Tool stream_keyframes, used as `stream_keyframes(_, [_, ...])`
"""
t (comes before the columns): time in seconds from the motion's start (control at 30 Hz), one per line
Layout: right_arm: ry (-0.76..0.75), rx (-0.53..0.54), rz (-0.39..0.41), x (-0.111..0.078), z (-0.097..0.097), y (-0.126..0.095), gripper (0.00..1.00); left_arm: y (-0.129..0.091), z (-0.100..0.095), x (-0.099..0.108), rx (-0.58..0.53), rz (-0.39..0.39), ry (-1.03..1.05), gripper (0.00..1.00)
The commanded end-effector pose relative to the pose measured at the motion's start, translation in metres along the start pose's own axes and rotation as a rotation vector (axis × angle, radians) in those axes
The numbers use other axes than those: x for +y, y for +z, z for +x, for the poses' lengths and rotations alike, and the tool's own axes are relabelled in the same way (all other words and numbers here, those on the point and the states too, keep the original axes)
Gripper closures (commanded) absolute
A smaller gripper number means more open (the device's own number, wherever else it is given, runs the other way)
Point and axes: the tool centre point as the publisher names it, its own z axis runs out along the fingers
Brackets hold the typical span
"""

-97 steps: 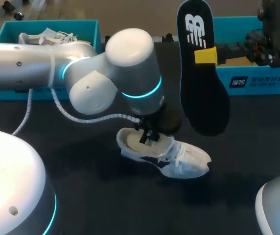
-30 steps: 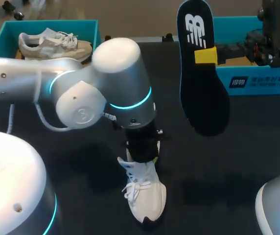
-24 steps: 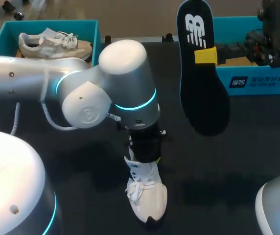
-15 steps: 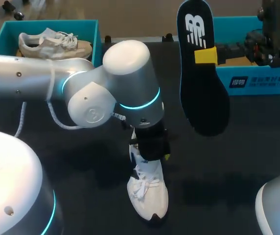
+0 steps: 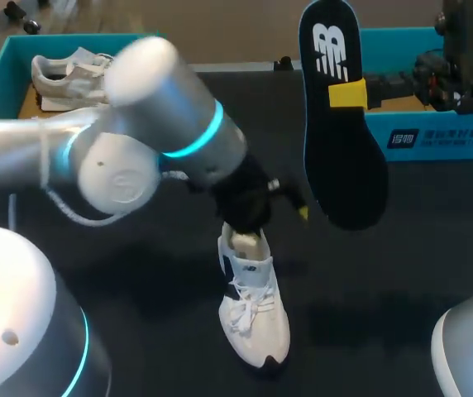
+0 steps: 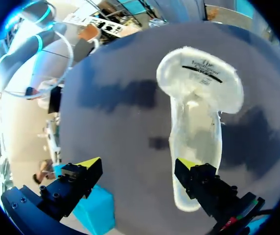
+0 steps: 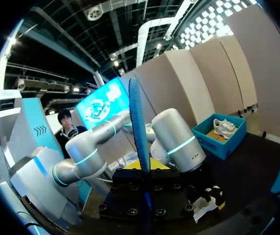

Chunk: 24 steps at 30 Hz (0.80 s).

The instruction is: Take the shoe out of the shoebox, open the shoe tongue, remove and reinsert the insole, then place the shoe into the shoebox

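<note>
A: Where is the shoe (image 5: pixel 253 310) right now?

B: Flat on the table (image 5: pixel 385 289), out of the box, toe toward the camera. The insole (image 5: pixel 340 157) is out of it and hangs upright in the air, pinched about a third of the way down its length by the right gripper (image 5: pixel 348 93).

A: And the left gripper (image 6: pixel 137 164)?

B: Its fingers are spread wide and holding nothing. It hovers at one end of the shoe. One finger lies over that end, though I can't tell whether it touches.

A: How will these things handle?

B: I'd judge the insole light, thin and bendy. A pinch nearer the middle would probably keep it straighter for sliding back in. The shoe looks light, with a soft upper and loose laces that could snag. The firmer heel rim seems the best place to hold it.

A: What's the count?

B: Two shoes: this one and a second shoe (image 5: pixel 67 70) in the left box (image 5: pixel 63 37). There's one insole, and two boxes counting the right box (image 5: pixel 435 136).
</note>
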Motion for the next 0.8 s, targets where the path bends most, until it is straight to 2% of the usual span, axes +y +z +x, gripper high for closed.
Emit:
stream_keyframes(0.03, [0.001, 0.002, 0.004, 0.002, -0.002, 0.003, 1.00, -0.065, 0.006, 0.004, -0.296, 0.010, -0.016, 0.00])
stream_keyframes(0.13, [0.001, 0.002, 0.004, 0.002, -0.002, 0.003, 1.00, -0.080, -0.003, 0.006, -0.392, 0.023, -0.017, 0.00])
stream_keyframes(0.2, [0.001, 0.002, 0.004, 0.002, -0.002, 0.003, 1.00, -0.091, -0.012, 0.010, -0.513, 0.040, -0.038, 0.00])
stream_keyframes(0.67, [0.001, 0.002, 0.004, 0.002, -0.002, 0.003, 1.00, -0.091, -0.012, 0.010, -0.513, 0.040, -0.038, 0.00])
stream_keyframes(0.73, [0.001, 0.002, 0.004, 0.002, -0.002, 0.003, 1.00, -0.091, -0.013, 0.013, -0.547, -0.017, -0.007, 0.00])
stream_keyframes(0.8, [0.001, 0.002, 0.004, 0.002, -0.002, 0.003, 1.00, -0.093, -0.016, 0.020, -0.625, -0.018, 0.004, 0.00])
